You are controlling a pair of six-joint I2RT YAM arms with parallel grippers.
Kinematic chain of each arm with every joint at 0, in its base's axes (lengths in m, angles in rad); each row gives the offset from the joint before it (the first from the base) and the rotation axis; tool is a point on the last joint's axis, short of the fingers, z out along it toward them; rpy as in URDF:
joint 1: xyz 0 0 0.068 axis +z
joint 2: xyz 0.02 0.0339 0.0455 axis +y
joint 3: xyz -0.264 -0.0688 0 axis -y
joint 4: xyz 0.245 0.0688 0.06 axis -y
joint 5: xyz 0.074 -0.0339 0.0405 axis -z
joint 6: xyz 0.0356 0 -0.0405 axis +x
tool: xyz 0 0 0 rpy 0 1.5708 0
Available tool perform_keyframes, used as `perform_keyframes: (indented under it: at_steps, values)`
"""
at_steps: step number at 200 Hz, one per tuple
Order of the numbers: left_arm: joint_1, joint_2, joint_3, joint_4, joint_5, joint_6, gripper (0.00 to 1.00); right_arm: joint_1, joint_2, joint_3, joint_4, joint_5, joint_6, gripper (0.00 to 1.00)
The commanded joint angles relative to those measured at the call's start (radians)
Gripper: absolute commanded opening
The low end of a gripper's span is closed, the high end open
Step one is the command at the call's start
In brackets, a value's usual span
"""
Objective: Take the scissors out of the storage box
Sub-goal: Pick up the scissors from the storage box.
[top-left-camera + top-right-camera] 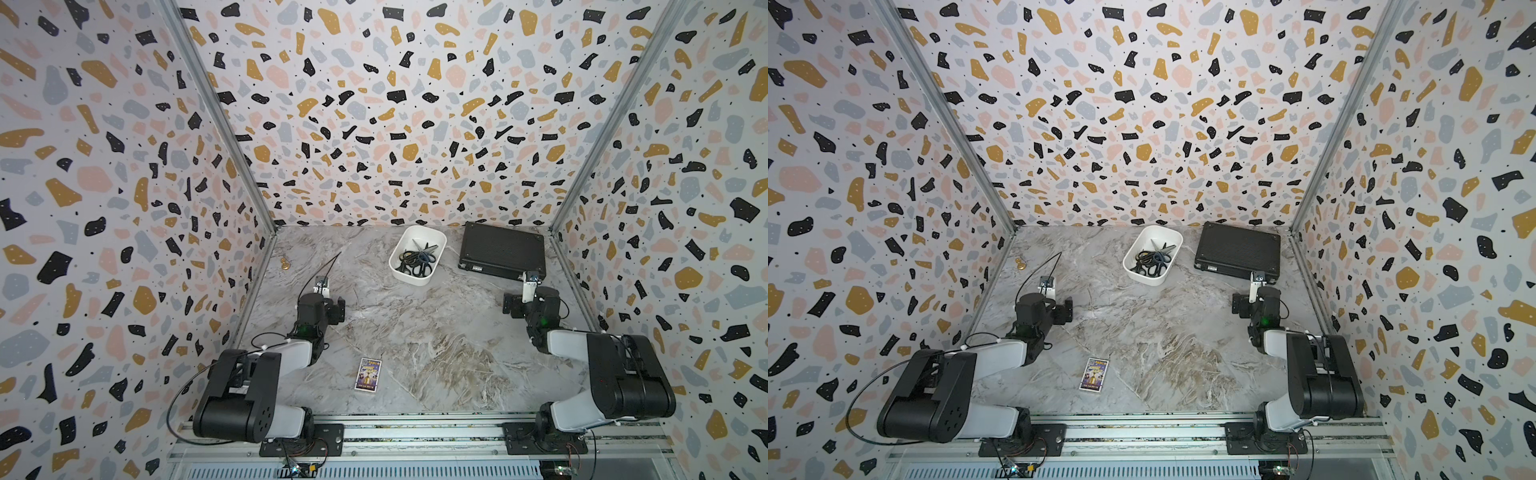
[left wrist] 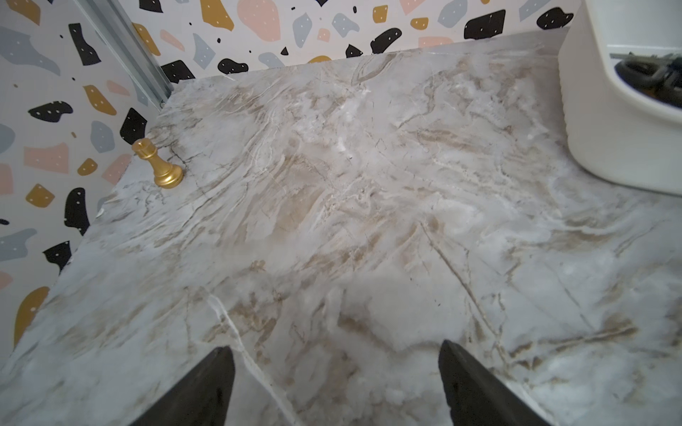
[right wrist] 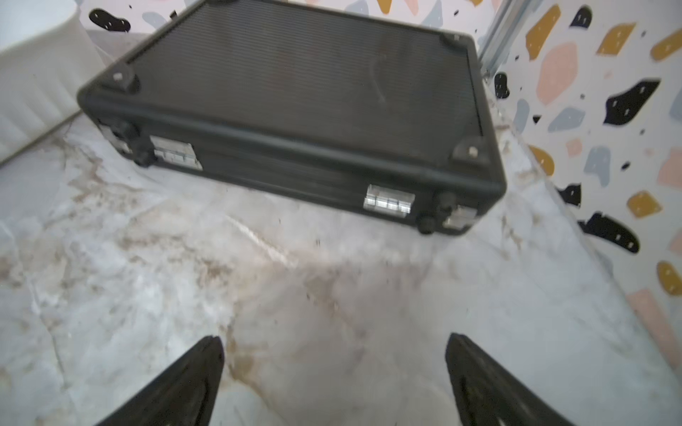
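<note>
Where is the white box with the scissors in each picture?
Top view: storage box at the back of the table, left of the black case.
Top view: same spot, case beside it.
Left wrist view: cut off at the picture's edge, scissors showing inside.
Right wrist view: only a blurry white corner, beside the case.
Shared landmark: the black case, missing only from the left wrist view.

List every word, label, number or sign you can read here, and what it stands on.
No text can be read anywhere.
On the colourful card: printed lettering, too small and blurred to read.
On the black case: silver fittings on its side, no legible marking.
On the storage box, the scissors and the gold chess piece: no writing visible.
</note>
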Motion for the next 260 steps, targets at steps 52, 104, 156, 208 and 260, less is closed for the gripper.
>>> perform_keyframes:
  at_steps: [52,104,156,208,260]
  values:
    - [-0.198,0.089,0.715,-0.943,-0.039,-0.127,0.74,0.139,-0.04,0.375,-0.651,0.043,0.227,1.0]
    - [-0.352,0.463,1.217,-1.19,0.08,-0.172,0.57,0.29,0.046,0.622,-0.945,-0.014,0.352,0.96]
    - [-0.36,0.805,1.651,-1.272,0.277,-0.286,0.44,0.389,0.081,0.641,-1.008,-0.047,0.398,0.93]
    - [-0.385,1.03,1.884,-1.268,0.317,-0.479,0.39,0.411,0.048,0.656,-1.077,-0.039,0.385,0.92]
    - [-0.401,1.08,1.843,-1.171,0.336,-0.58,0.36,0.411,0.028,0.669,-1.11,-0.04,0.356,0.92]
